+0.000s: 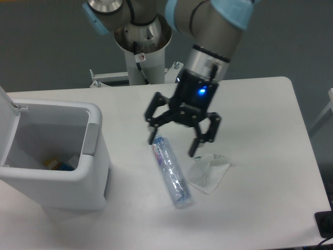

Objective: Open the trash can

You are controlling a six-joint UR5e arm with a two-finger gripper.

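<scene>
The trash can (54, 179) is a large white boxy bin at the table's left front. Its lid (9, 122) stands swung up on the left side, so the inside shows, with some small coloured items (57, 165) at the bottom. A grey tab (91, 139) sits on its right rim. My gripper (174, 146) is open, fingers spread wide, hovering high over the table to the right of the bin. It holds nothing.
A clear plastic bottle (170, 172) lies on its side on the white table (260, 104), below the gripper. A crumpled clear wrapper (209, 172) lies right of it. The arm's base (141, 52) stands at the table's back edge.
</scene>
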